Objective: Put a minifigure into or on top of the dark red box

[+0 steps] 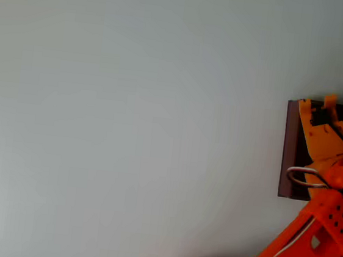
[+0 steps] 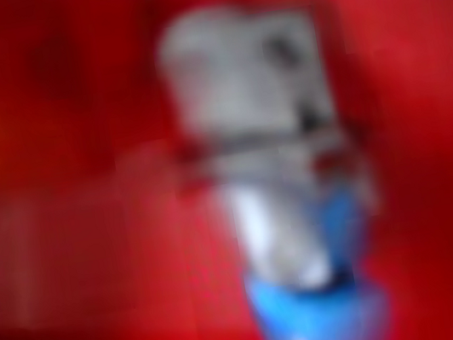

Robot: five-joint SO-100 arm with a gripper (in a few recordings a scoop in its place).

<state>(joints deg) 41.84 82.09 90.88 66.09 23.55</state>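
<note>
In the overhead view we see the orange tool (image 1: 322,106) reaching in from the lower right corner of the pale surface (image 1: 129,118), its tip over the far wall of the dark red box (image 1: 290,147), which sits at the right edge of the surface and is partly cut off by the picture's border. The arm covers most of the box's dark inside, so from above we cannot make out anything lying within it. In the wrist view, which is badly blurred, we see the minifigure (image 2: 288,203) right in front of the camera, a grey upper part with a bright blue end at the bottom of the picture, set against the red of the box (image 2: 46,121) on every side. The figure thus lies just beside the tool and over or within the box, but we cannot tell whether the tool grips it, nor whether its fingers stand apart or together.
</note>
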